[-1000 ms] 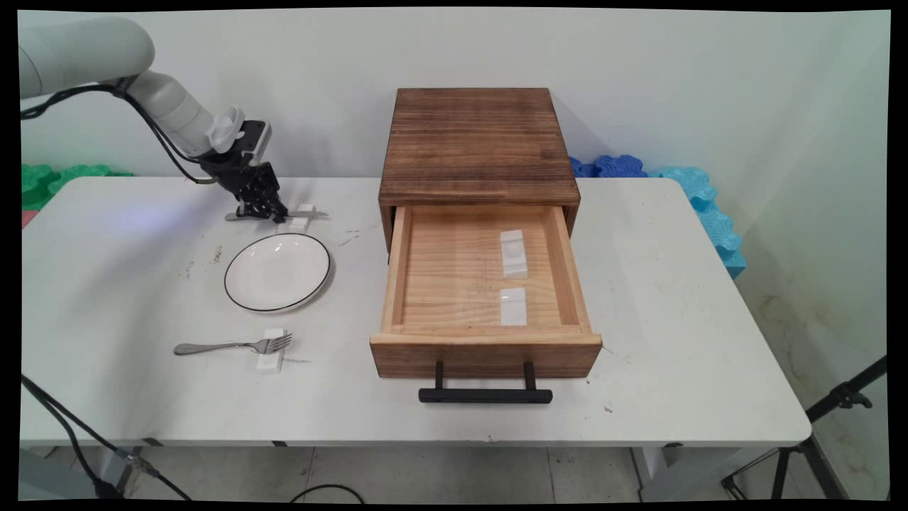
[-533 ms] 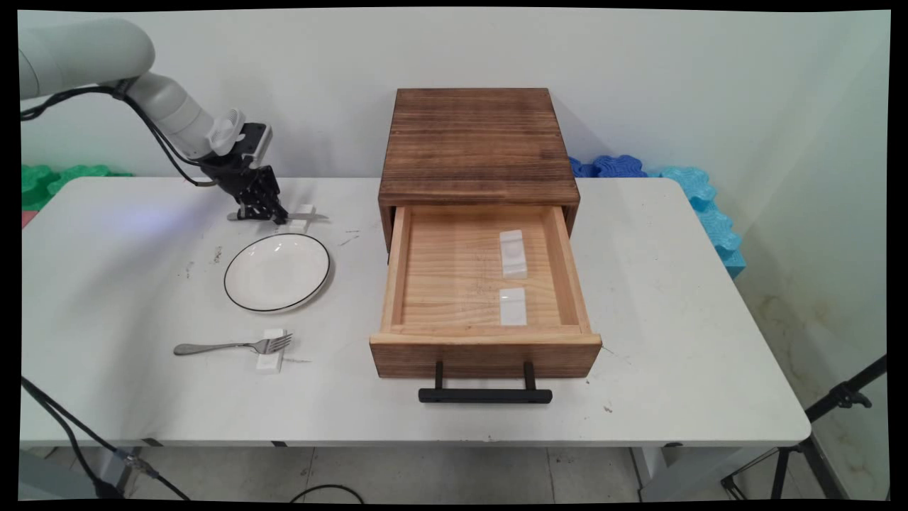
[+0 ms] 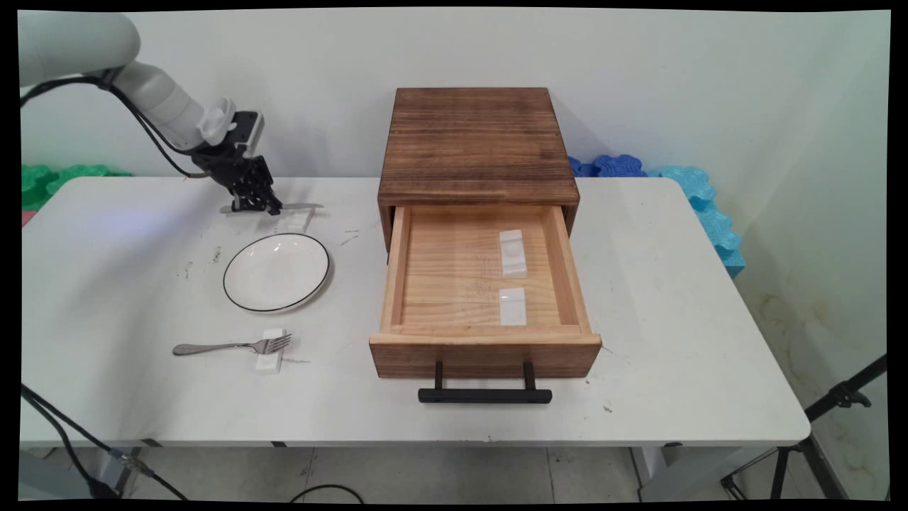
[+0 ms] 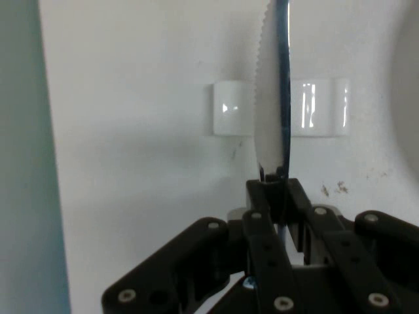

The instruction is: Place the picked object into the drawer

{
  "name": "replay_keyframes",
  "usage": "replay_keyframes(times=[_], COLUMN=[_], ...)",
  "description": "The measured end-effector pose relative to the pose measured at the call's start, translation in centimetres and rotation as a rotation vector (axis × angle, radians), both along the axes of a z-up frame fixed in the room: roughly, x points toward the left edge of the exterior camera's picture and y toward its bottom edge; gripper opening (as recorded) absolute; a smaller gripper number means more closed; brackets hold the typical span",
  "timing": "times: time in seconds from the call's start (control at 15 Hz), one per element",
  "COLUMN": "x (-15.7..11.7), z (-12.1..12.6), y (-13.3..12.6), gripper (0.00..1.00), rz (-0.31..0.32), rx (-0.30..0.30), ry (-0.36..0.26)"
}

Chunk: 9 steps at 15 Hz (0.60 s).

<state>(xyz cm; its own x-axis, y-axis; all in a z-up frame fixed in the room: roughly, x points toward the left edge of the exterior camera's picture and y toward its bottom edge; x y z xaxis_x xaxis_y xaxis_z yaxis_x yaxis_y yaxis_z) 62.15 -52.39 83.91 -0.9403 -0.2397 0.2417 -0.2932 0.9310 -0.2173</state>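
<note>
My black gripper (image 3: 262,206) is shut on a steel table knife (image 3: 298,207) at the table's far left. The knife hangs level a little above the table, blade pointing right toward the wooden box. In the hand view the serrated blade (image 4: 270,98) runs up from between my fingertips (image 4: 273,190), over a small white rest (image 4: 229,118) that lies on the table below. In the main view that white rest (image 3: 294,222) sits just under the blade, beyond the white plate (image 3: 277,272).
A wooden box (image 3: 477,142) stands mid-table with its drawer (image 3: 484,348) pulled open; two white rests (image 3: 513,253) lie inside. A fork (image 3: 230,346) lies on another white rest (image 3: 270,360) near the plate. Green and blue foam pieces (image 3: 691,186) line the back edge.
The gripper has risen and drawn slightly left with the knife, lifting its blade off the white rest.
</note>
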Motion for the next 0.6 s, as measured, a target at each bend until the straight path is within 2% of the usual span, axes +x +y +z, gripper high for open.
replay_keyframes(times=[0.6], x=[-1.5], z=[6.2], y=[2.9], gripper=[0.0], rz=[0.016], rx=[-0.049], ry=[0.021])
